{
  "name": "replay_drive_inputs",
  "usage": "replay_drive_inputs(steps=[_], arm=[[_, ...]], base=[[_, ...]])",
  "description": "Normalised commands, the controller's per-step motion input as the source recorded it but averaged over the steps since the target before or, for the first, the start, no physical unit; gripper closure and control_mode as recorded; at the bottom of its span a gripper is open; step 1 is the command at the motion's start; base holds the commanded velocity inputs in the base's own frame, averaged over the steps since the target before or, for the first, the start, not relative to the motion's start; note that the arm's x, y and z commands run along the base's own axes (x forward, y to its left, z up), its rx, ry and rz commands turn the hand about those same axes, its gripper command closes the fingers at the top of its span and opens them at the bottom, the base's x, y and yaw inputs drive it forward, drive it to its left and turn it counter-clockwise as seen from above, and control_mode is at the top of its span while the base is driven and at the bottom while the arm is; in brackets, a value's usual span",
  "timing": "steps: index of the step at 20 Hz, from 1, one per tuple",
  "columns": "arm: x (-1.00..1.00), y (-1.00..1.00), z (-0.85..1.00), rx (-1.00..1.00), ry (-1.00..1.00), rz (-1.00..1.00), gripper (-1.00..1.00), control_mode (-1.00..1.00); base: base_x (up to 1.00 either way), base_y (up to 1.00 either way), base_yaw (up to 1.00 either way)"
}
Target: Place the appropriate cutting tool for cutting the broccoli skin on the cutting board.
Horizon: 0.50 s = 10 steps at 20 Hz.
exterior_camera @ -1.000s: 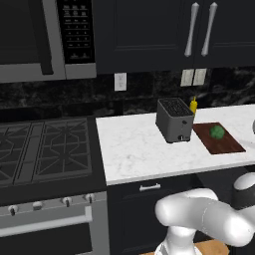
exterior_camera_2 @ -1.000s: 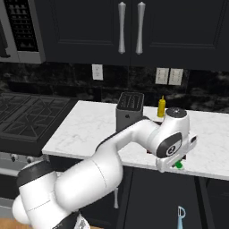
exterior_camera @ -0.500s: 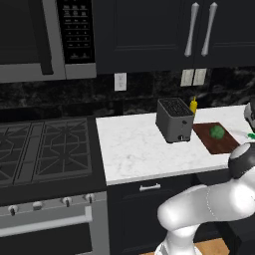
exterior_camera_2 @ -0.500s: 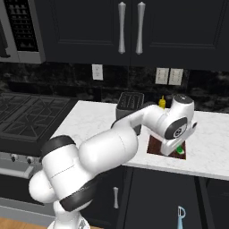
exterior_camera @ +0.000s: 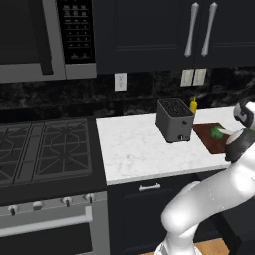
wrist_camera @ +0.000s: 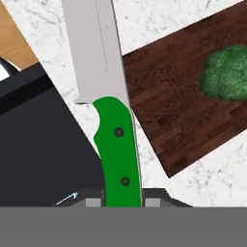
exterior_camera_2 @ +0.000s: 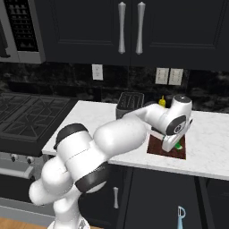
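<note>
In the left base view, the arm reaches up to the right edge of the frame, where the tool [exterior_camera: 233, 144] sits over the near right part of the cutting board [exterior_camera: 205, 137]. The broccoli [exterior_camera: 216, 132] lies on the board just beside the tool, on its left. Further left of the tool a grey toaster [exterior_camera: 174, 119] stands on the white marble counter [exterior_camera: 134, 149], with a small yellow bottle [exterior_camera: 193, 105] behind it.

In the right base view, the arm curves across the counter [exterior_camera_2: 210, 143] and the tool [exterior_camera_2: 174, 144] hangs over the cutting board [exterior_camera_2: 156, 146]. A bit of green shows right at the tool's tip; whether it is the handle or the floret cannot be told here. The toaster [exterior_camera_2: 129, 102] stands behind and to the left of the tool.

In the hand view, the tool is clamped on the cutting tool [wrist_camera: 113, 111]: its green handle rises from between the fingertips and its pale blade points away from the tool. The blade hangs over the marble, along the board's [wrist_camera: 178, 111] edge. The broccoli [wrist_camera: 226, 72] rests on the board, off to the right of the blade and apart from it.
</note>
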Motion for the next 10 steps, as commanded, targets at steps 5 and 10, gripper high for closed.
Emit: replay_drive_inputs(steps=[5, 10], arm=[[0.4, -0.08, -0.4, 0.0, 0.0, 0.1, 1.0, -1.0], [0.37, -0.09, -0.37, 0.0, 0.01, 0.08, 1.0, -1.0]], base=[[0.0, 0.0, 0.0], [0.0, 0.0, 0.0]])
